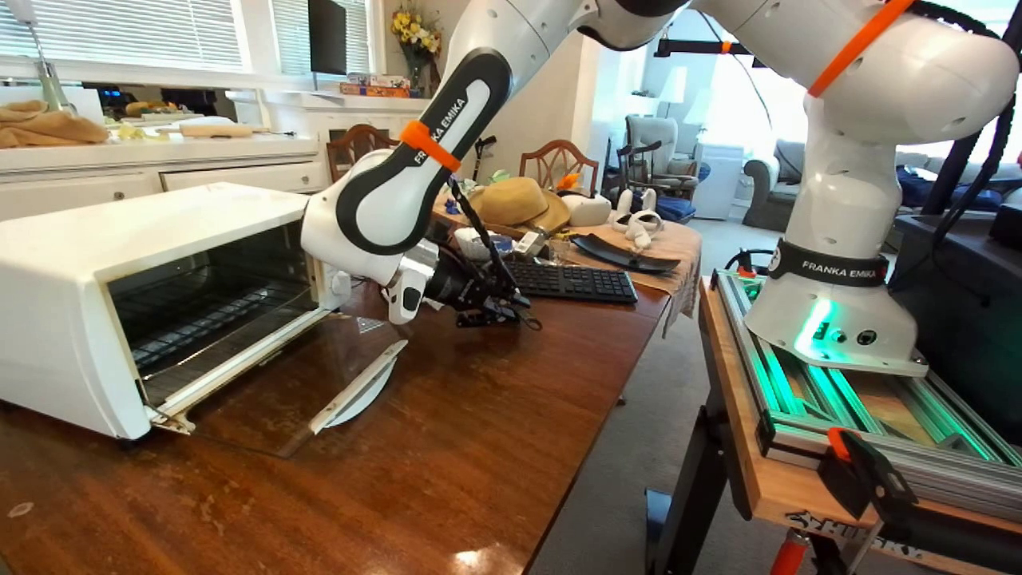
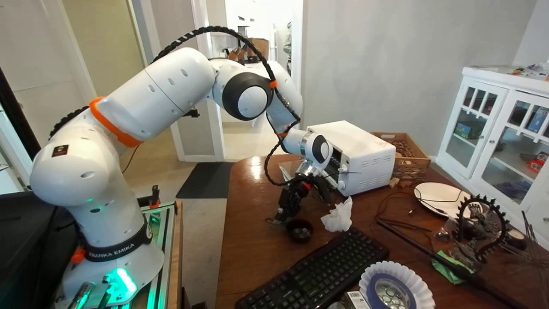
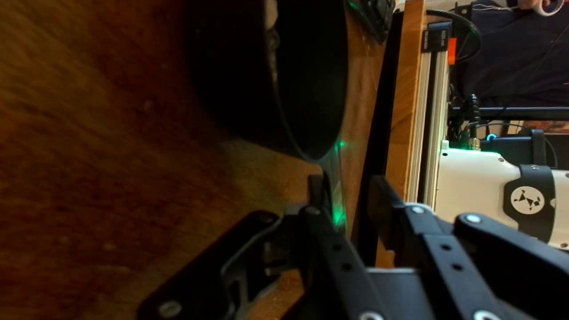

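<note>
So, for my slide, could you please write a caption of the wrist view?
Gripper, jaws apart, close to a dark bowl on a wooden tabletop, white robot base beyond.

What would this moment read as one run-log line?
gripper: jaws parted | nearest: dark bowl on table | contact: unclear | toaster oven: door down | keyboard: on table

This was a home, apparently its dining room. In an exterior view, wooden chairs (image 1: 561, 147) stood past the far edge of the worktop (image 1: 479, 423), with an armchair (image 1: 648, 131), window blinds (image 1: 120, 36) and a vase of flowers (image 1: 417, 33) beyond. A toaster oven (image 2: 358, 156) sat on the worktop; a white glass-fronted cabinet (image 2: 493, 137) stood past its edge.
</note>
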Controlling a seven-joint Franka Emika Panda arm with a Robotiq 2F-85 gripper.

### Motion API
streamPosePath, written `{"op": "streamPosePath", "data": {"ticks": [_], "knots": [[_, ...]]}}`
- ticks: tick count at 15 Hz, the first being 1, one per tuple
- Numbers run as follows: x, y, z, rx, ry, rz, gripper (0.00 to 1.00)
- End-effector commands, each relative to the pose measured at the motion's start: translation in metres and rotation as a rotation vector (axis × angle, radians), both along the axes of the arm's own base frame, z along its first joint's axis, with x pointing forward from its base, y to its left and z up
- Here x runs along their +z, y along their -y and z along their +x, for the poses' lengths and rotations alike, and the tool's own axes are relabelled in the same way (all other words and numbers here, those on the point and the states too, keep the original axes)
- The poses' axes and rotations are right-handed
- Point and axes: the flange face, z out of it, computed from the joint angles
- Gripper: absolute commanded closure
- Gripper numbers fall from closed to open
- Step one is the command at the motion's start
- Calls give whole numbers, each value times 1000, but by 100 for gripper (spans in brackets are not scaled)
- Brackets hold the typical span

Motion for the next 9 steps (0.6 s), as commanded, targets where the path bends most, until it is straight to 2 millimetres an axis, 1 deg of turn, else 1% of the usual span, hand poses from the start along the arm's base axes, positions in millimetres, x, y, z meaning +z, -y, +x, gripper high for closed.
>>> {"op": "streamPosePath", "data": {"ticks": [1, 2, 3, 4, 5, 9], "knots": [[0, -1, -4, -37, -15, -6, 80], [0, -1, -3, -37, -15, -6, 81], [0, -1, -3, -37, -16, -8, 78], [0, -1, -3, -37, -16, -8, 67], [0, -1, -3, -37, -18, -9, 52], [3, 1, -5, -7, -61, -51, 22]]}}
